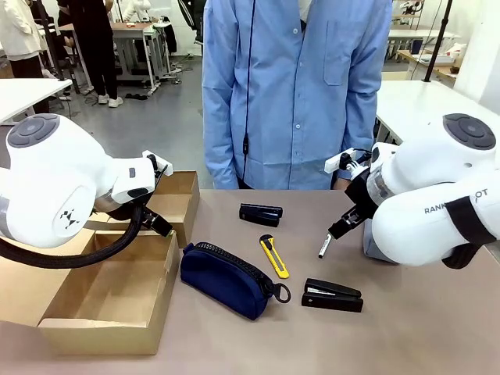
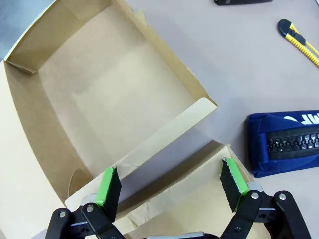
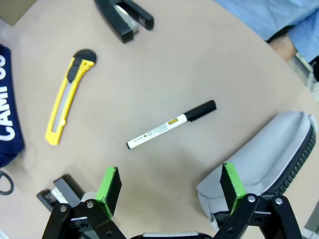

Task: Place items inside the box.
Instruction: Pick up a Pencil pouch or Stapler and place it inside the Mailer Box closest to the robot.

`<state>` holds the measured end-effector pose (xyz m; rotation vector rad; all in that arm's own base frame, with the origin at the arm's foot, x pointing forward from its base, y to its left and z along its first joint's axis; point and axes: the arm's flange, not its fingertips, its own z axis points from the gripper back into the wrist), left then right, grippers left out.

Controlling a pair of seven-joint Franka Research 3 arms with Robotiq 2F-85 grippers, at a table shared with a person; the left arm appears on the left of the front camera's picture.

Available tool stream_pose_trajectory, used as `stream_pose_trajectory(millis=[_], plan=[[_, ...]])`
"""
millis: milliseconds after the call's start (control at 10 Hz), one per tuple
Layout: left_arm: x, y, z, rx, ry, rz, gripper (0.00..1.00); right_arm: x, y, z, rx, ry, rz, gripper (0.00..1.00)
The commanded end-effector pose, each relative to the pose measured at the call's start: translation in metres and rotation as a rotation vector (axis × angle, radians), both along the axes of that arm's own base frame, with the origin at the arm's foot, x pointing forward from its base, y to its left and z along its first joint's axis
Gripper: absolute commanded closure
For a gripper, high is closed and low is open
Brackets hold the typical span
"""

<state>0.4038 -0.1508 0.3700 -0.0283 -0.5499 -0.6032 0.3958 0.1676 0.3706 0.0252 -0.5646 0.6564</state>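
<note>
The right gripper [image 3: 169,174] hangs with its green pads spread wide and nothing between them, and the black marker pen [image 3: 172,124] lies on the table just ahead of its fingertips. The pen's long axis runs slantwise, black cap toward the grey pouch [image 3: 269,159], white barrel toward the yellow utility knife [image 3: 67,107], so it lies closer to the line joining the two pads than across it; by my reading the wrist needs a turn before the jaws can close across the barrel. Outward from the pen sit one black stapler [image 3: 124,17] beyond the knife, the other stapler [image 3: 62,191] close by the gripper's left finger, and the navy "CAMPUS" pouch [image 1: 226,280] farther off. The tan box [image 1: 105,337] stands open at the robot's left, well apart from the pen, with the left gripper [image 2: 172,184] also wide and empty above where the two cardboard boxes meet. The right arm is clearly the nearer to the pen.
</note>
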Motion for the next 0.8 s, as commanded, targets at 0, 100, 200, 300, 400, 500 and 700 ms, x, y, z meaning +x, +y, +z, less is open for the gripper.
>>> stream_pose_trajectory(millis=[0,100,200,300,400,500,700], plan=[[0.0,0.0,0.0,0.0,0.0,0.0,0.0,0.0,0.0,0.0,0.0,0.0,0.0,0.0],[0.0,0.0,0.0,0.0,0.0,0.0,0.0,0.0,0.0,0.0,0.0,0.0,0.0,0.0],[0.0,0.0,0.0,0.0,0.0,0.0,0.0,0.0,0.0,0.0,0.0,0.0,0.0,0.0],[0.0,0.0,0.0,0.0,0.0,0.0,0.0,0.0,0.0,0.0,0.0,0.0,0.0,0.0],[0.0,0.0,0.0,0.0,0.0,0.0,0.0,0.0,0.0,0.0,0.0,0.0,0.0,0.0],[-0.005,-0.002,-0.006,-0.026,0.054,-0.026,0.0,0.001,-0.003,-0.006,0.002,0.055,-0.009,0.0],[-0.02,0.001,0.039,-0.112,0.028,-0.007,0.0,0.0,-0.007,0.035,0.052,0.081,-0.066,0.0]])
